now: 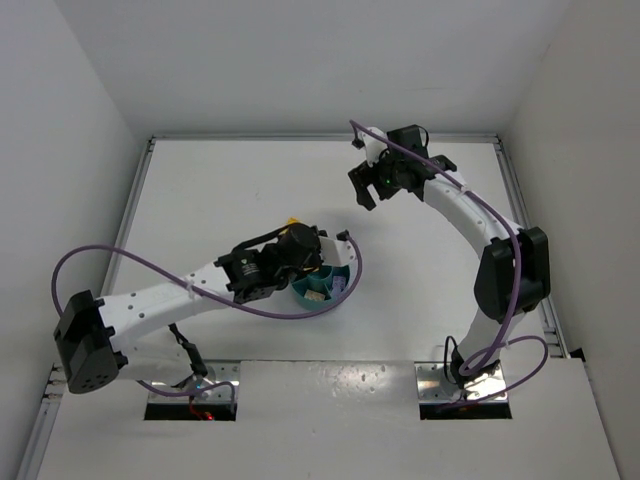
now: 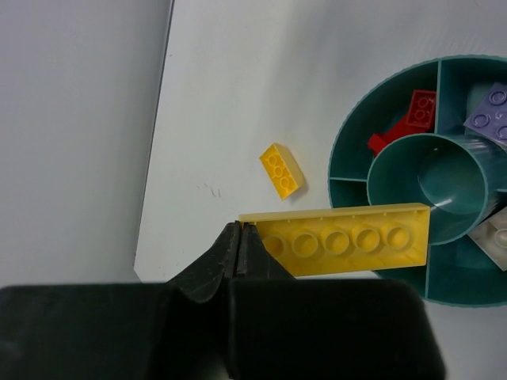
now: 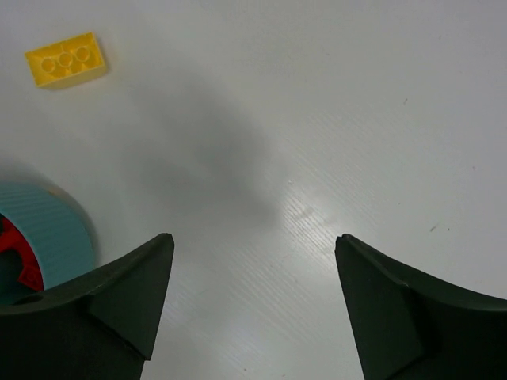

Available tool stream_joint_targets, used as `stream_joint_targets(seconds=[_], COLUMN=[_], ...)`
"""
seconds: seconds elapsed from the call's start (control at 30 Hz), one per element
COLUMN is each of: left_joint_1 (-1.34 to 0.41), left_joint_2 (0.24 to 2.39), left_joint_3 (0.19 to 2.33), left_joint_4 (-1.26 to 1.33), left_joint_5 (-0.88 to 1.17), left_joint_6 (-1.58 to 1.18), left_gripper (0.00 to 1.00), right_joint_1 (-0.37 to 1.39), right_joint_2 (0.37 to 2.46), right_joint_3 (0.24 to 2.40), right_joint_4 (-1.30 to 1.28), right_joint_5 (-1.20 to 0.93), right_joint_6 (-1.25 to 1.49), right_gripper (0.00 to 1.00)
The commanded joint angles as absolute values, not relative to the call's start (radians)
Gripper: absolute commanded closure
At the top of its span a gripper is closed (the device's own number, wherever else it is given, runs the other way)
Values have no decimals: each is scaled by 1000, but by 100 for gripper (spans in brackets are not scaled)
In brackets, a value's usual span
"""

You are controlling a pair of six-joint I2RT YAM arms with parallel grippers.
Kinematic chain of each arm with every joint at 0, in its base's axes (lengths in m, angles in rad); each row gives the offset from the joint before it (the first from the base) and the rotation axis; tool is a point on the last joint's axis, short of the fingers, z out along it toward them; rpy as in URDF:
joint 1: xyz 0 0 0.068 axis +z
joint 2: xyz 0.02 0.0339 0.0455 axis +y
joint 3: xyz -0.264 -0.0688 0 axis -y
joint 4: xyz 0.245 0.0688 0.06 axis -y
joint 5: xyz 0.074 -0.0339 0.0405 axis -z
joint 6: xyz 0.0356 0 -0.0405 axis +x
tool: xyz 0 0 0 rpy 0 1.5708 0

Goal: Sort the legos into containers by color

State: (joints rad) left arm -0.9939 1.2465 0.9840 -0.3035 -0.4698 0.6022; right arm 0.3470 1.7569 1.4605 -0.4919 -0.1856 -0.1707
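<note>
Here, no writing is readable. The left gripper (image 2: 240,252) pinches a long yellow brick (image 2: 344,240) at its end, over the teal dish (image 2: 348,162) rim. A small yellow brick (image 2: 281,169) lies on the white table (image 2: 261,79) beside the dish. Red bricks (image 2: 408,119) and a purple brick (image 2: 494,112) sit in separate sections. The right gripper (image 3: 253,261) hangs spread wide, holding nothing.

The white table (image 1: 250,190) carries a round teal dish (image 1: 322,297) near the frame's middle, and a small yellow brick (image 2: 281,169) lies just beside it, apart.

Left claw (image 2: 240,245) pinched closed, arm extended low; right claw (image 3: 253,261) spread wide.
</note>
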Motion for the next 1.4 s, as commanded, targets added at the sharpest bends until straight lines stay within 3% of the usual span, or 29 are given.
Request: stream_joint_targets(seconds=[0.0,1.03,1.37], left_joint_1=[-1026,-992,-1097], left_joint_2=[1270,1362,1308], left_joint_3=[1003,1049,1011], left_joint_4=[-256,-202,-239], left_joint_5=[-498,-492,-514], left_joint_6=[612,612,526], left_gripper=[98,100,81], right_joint_1=[342,342,342], right_joint_2=[1712,1675,1675], right_joint_3=[1477,1430,1439], right_joint_4=[-448,-439,-439], right_joint_5=[-157,-156,-156], right_joint_6=[-173,-193,-193], right_gripper=[14,10,10])
